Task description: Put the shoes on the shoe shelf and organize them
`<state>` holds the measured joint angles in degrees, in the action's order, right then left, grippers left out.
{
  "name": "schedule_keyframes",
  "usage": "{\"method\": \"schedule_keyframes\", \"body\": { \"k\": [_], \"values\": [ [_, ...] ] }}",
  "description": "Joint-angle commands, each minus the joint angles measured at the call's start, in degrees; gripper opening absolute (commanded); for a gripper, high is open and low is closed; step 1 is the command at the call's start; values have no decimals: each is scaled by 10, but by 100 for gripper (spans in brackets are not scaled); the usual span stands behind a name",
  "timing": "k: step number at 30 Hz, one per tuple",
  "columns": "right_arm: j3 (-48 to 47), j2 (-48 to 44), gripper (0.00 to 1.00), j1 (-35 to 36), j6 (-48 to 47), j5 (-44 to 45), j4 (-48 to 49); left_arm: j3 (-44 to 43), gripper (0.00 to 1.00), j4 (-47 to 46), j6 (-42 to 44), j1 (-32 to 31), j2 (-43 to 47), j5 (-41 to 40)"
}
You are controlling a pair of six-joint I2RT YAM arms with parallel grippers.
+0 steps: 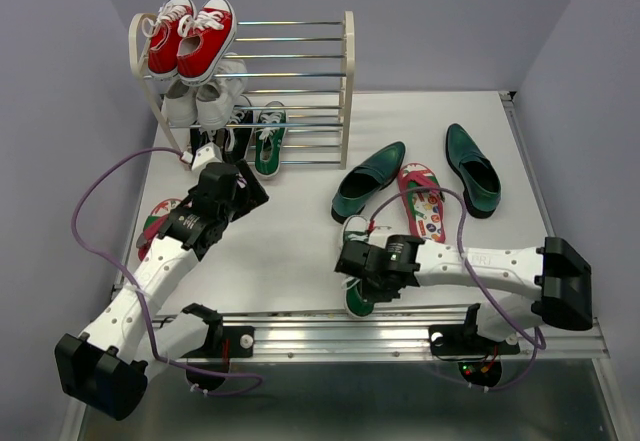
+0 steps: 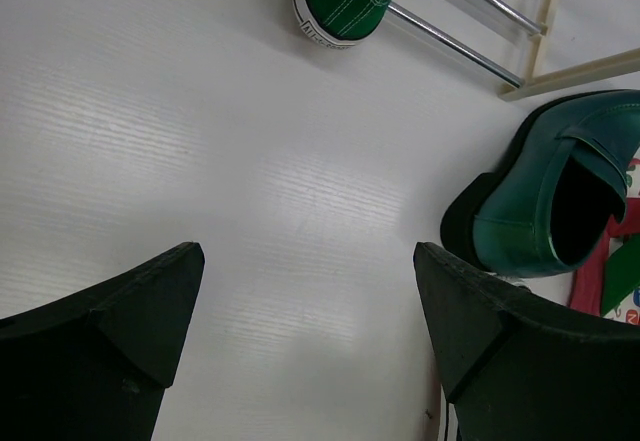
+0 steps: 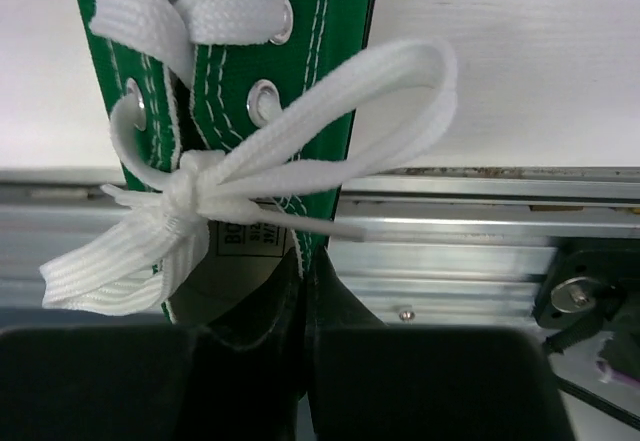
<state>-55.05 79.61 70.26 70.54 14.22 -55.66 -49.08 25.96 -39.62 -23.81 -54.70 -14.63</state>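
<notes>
The shoe shelf (image 1: 347,81) stands at the back left. One green canvas sneaker (image 1: 268,141) rests on its bottom tier, and its heel shows in the left wrist view (image 2: 345,1). My right gripper (image 1: 352,261) is shut on the collar of the second green sneaker (image 1: 356,229) near the table's front edge; the wrist view shows the jaws (image 3: 318,261) pinching its side wall (image 3: 230,91). Two dark green loafers (image 1: 368,183) (image 1: 472,169) and a flip-flop (image 1: 422,203) lie at centre right. Another flip-flop (image 1: 160,223) lies under my left arm. My left gripper (image 1: 250,189) is open and empty above bare table (image 2: 310,301).
Red sneakers (image 1: 192,36) fill the top tier's left end, white sneakers (image 1: 200,101) sit below them, and a black sneaker (image 1: 236,126) is on the bottom tier. An aluminium rail (image 1: 400,326) runs along the front edge. A loafer (image 2: 560,196) lies right of the left jaws.
</notes>
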Motion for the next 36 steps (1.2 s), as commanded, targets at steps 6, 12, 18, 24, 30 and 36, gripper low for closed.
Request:
{"method": "schedule_keyframes", "body": {
  "k": [6, 12, 18, 24, 30, 36],
  "values": [
    [-175, 71, 1, 60, -129, 60, -80, 3, 99, -4, 9, -2, 2, -12],
    [-222, 69, 1, 60, -189, 92, -37, -3, 99, 1, 8, -2, 6, -20],
    [-249, 99, 1, -5, -214, 85, -2, -15, 99, 20, 3, -2, 6, -37],
    [-274, 133, 1, -72, -239, 97, 38, -22, 99, 27, -7, -1, 13, -61],
    [-338, 185, 1, -138, -289, 96, 105, -27, 99, 27, -8, -1, 7, -72],
    [-410, 248, 1, -187, -296, 82, 137, -22, 99, 26, -9, -1, -3, -69]
  ]
}}
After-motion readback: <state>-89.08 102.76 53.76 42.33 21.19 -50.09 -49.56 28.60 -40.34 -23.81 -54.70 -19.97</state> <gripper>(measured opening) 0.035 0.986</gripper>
